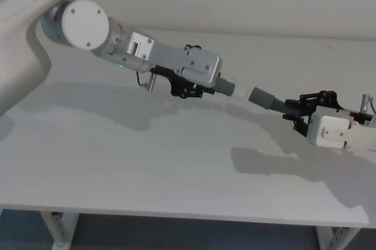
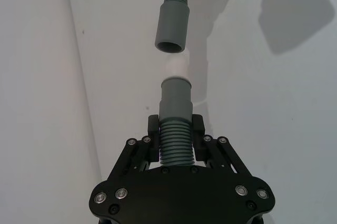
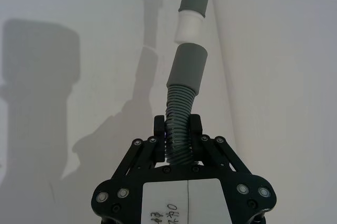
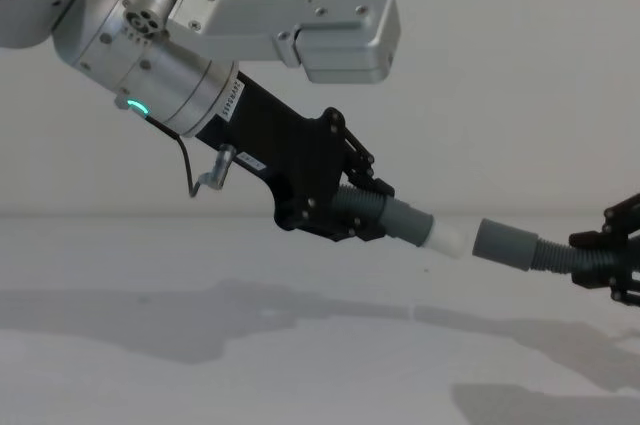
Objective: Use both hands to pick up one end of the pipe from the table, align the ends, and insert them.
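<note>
With each gripper, left (image 2: 176, 129) and right (image 3: 178, 129), clamped on its ribbed hose, white tip (image 2: 177, 67) faces socket (image 2: 171, 28) across a small gap, lined up for insertion above the table (image 1: 147, 162).

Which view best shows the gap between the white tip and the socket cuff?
The chest view: side-on, the white tip and socket cuff sit apart, nearly in line. The left wrist view looks into the cuff's open mouth; the right wrist view foreshortens the gap; the head view shows it small.

Tip (image 4: 446, 238) just ahead of left claw (image 4: 368, 207), pointing at socket (image 4: 505, 243). Small gap between. Socket ahead of right claw (image 4: 610, 258), both above table (image 4: 250, 365).
</note>
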Controlling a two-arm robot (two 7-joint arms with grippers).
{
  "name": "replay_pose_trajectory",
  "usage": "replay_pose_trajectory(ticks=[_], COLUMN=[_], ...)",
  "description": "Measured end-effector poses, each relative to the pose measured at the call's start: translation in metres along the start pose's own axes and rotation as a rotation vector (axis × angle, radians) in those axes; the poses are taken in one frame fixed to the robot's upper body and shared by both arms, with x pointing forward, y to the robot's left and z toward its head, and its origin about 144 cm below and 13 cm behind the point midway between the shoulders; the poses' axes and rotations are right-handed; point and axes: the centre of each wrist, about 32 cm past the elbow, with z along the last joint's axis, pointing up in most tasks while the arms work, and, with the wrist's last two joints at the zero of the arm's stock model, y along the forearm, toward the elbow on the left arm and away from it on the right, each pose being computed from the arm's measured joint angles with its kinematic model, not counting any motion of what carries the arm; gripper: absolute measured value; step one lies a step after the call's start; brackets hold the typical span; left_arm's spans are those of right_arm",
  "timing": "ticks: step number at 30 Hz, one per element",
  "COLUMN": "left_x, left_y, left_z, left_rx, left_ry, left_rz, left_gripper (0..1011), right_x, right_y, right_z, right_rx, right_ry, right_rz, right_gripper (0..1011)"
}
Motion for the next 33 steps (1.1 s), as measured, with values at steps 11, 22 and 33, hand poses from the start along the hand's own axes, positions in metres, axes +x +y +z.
replay_pose_trajectory(ticks=[11, 22, 33], left_x=[0.0003, 0.0022, 0.0052], left_y=[0.0025, 0.0032, 0.0023], left_z=[-0.0021, -0.005, -0.0043], left_rx=[0.014, 0.02, 0.017], left_ry=[0.006, 0.004, -0.004], left_rz=[0.0, 0.003, 0.004], left_gripper=[344, 344, 344], right_x=[0.0011, 0.0024, 0.0037], right_y=[0.0, -0.0002, 0.0031], right_z=[-0.0016, -0.0019, 0.0003], right_rx=[-0.004, -0.004, -0.003], right_ry=[-0.013, -0.021, -0.023], right_rz=[0.003, 0.009, 0.012], right_gripper=[262, 262, 262])
